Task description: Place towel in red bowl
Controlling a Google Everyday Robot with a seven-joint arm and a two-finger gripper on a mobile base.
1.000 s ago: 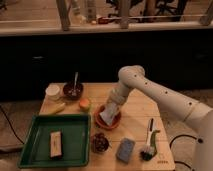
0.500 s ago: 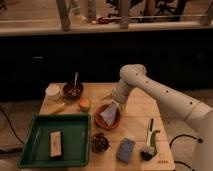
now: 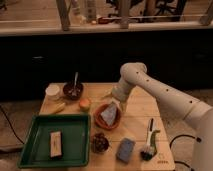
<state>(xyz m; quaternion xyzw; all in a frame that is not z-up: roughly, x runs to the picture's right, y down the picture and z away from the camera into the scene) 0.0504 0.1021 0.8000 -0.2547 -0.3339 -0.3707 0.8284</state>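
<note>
Camera view: towel [image 3: 108, 116] inside red bowl [image 3: 98, 122], tool [image 3: 114, 98] close above

Shows towel lying inside red bowl, one corner peaking up toward the far rim. Reads as nearly finished: placement apparently made, leaving only letting go, if not yet done, and lifting clear. Puts tool just behind and above red bowl, at or very near that raised corner; cannot tell whether open, closed or gripping the cloth. Has arm [image 3: 165, 95] reaching in from the picture's right of red bowl, elbow bent high behind it, wrist angled down over the counter [image 3: 136, 131].
</note>
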